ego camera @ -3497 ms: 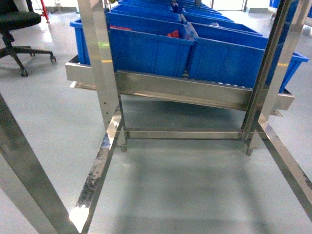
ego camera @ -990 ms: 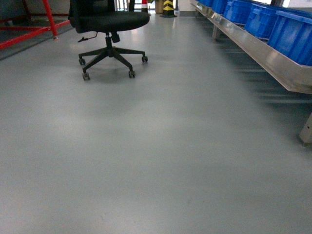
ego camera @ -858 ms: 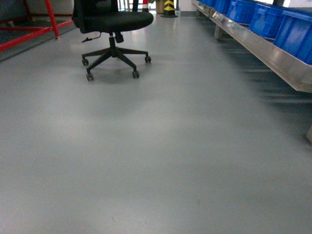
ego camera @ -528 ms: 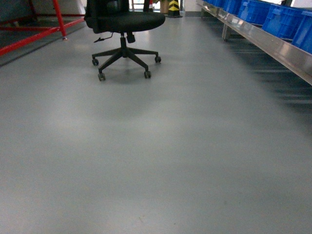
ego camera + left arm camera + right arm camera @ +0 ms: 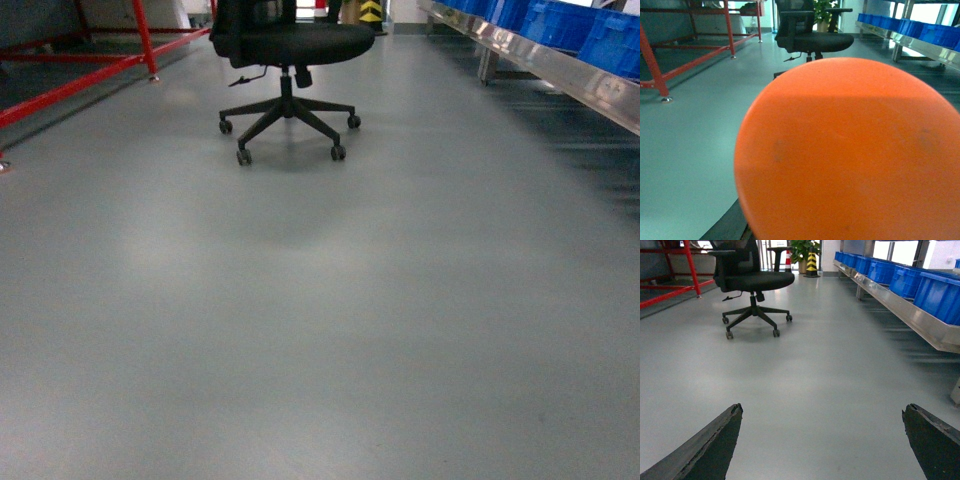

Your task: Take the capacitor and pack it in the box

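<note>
A big smooth orange round body, the capacitor (image 5: 850,150), fills most of the left wrist view, hanging above the floor. My left gripper is shut on it. Only a dark sliver of one finger (image 5: 732,226) shows at its lower left edge; the jaws themselves are covered. My right gripper (image 5: 822,412) is open, its two dark fingertips (image 5: 725,432) wide apart over bare grey floor with nothing between them. Neither gripper shows in the head view. The box is out of view.
A black office chair on castors (image 5: 290,60) stands ahead, left of centre. A red metal frame (image 5: 80,80) runs along the far left. A steel rack (image 5: 560,70) with blue bins (image 5: 600,30) lines the right side. Grey floor (image 5: 320,320) lies between.
The head view has swung from facing the rack of blue bins to open floor. Over the last second the chair has drifted right and the rack has slid toward the right edge.
</note>
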